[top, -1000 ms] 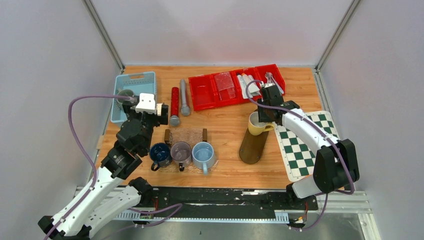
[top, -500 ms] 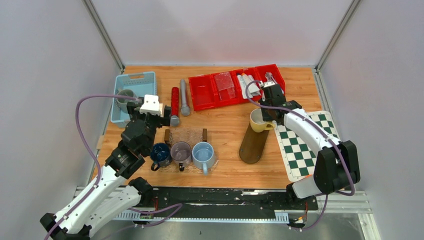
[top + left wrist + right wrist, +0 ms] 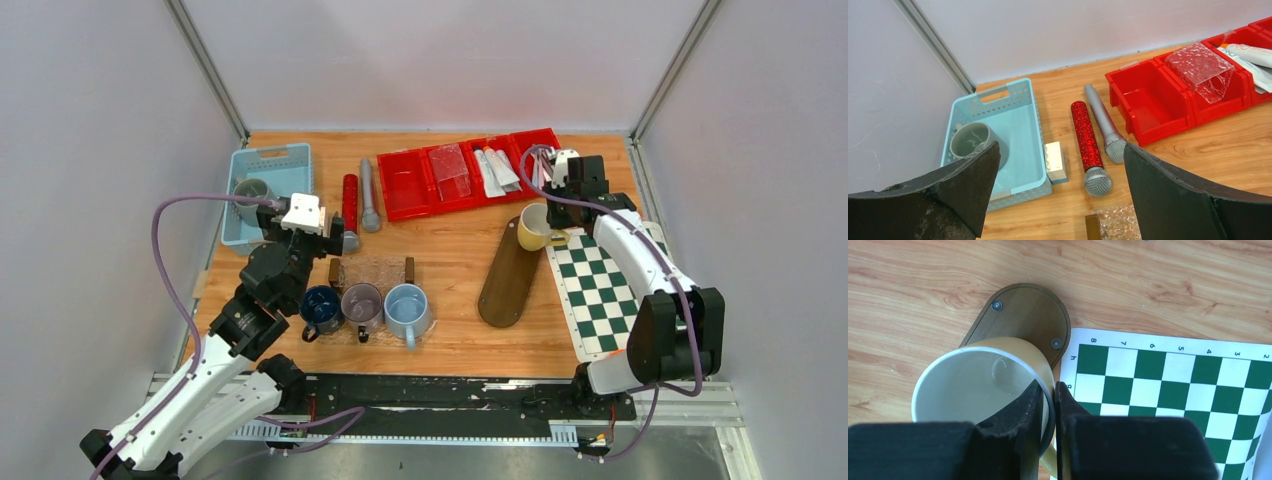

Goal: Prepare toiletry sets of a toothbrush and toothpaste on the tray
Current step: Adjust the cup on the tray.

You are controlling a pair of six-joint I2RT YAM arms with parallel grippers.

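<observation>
My right gripper (image 3: 551, 216) is shut on the rim of a yellow mug (image 3: 534, 229). It holds the mug at the far end of the dark wooden tray (image 3: 505, 285), next to the chessboard mat. In the right wrist view the fingers (image 3: 1048, 385) pinch the mug's wall (image 3: 973, 385) over the tray (image 3: 1023, 315). Toothpaste tubes (image 3: 497, 170) lie in a red bin and also show in the left wrist view (image 3: 1248, 52). Toothbrushes (image 3: 531, 157) lie in the rightmost bin, partly hidden by my cable. My left gripper (image 3: 333, 236) is open and empty near the microphones (image 3: 1060, 150).
A light blue basket (image 3: 290, 160) holds a grey mug (image 3: 250, 190). A red glitter microphone (image 3: 349, 205) and a grey one (image 3: 368, 195) lie beside it. Three mugs (image 3: 362, 305) stand near the front, behind them a bubble-wrap piece (image 3: 372, 270). A chessboard mat (image 3: 610, 290) lies at the right.
My right gripper has carried the yellow mug back and to the right, towards the tray's far end by the mat. My left arm has shifted a little to the right.
</observation>
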